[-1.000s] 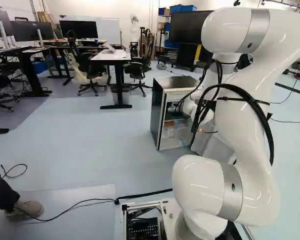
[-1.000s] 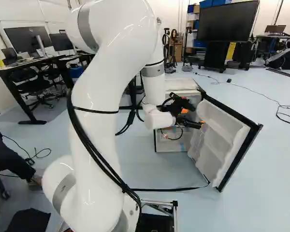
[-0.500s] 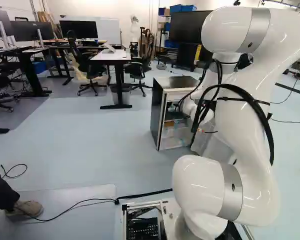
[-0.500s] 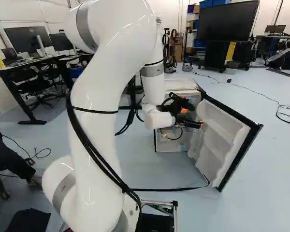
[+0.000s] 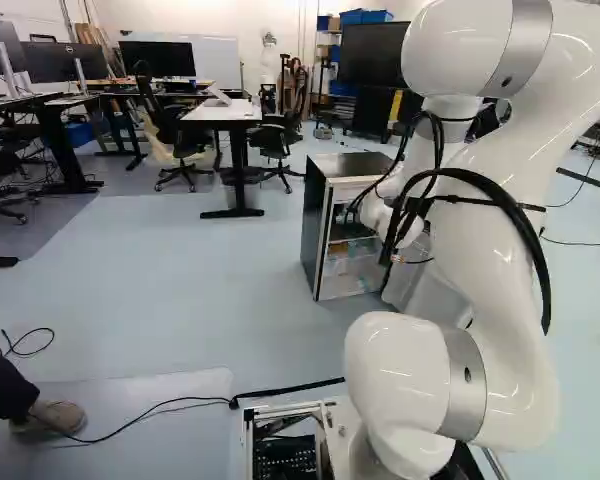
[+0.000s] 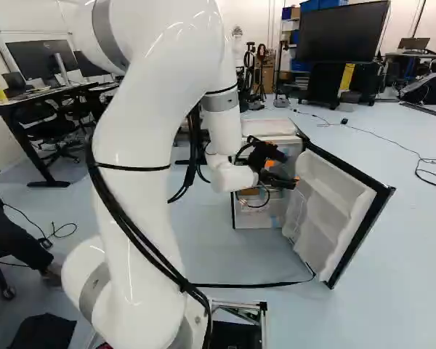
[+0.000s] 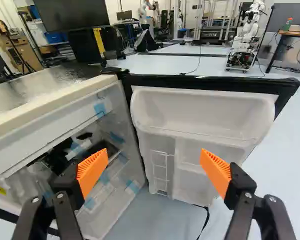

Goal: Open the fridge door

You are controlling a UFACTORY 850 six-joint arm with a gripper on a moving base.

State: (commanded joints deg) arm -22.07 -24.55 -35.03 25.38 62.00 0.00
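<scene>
In the right base view my gripper (image 6: pixel 283 172) is at the fridge's open front, on the inner side of the door (image 6: pixel 333 207). The wrist view shows the gripper (image 7: pixel 154 167) open, its orange pads wide apart with nothing between them. Ahead of it the door (image 7: pixel 202 115) stands swung wide, its white shelved lining facing the gripper. Beside the door lies the fridge's interior (image 7: pixel 117 172), with clear drawers and blue tape. The dark fridge body (image 5: pixel 317 225) stands behind the arm's wrist in the left base view. The door's outer face is hidden.
A black strap (image 6: pixel 254 285) runs along the floor from the door's foot toward the base. Desks (image 5: pixel 220 112) and chairs stand beyond the fridge to the left. Another robot (image 7: pixel 245 37) stands far behind the door. A person's shoe (image 5: pixel 55 418) rests near the base's left side.
The arm has shifted a little to the left in the right base view, taking the gripper slightly away from the door. Fridge, door and base stay where they were.
</scene>
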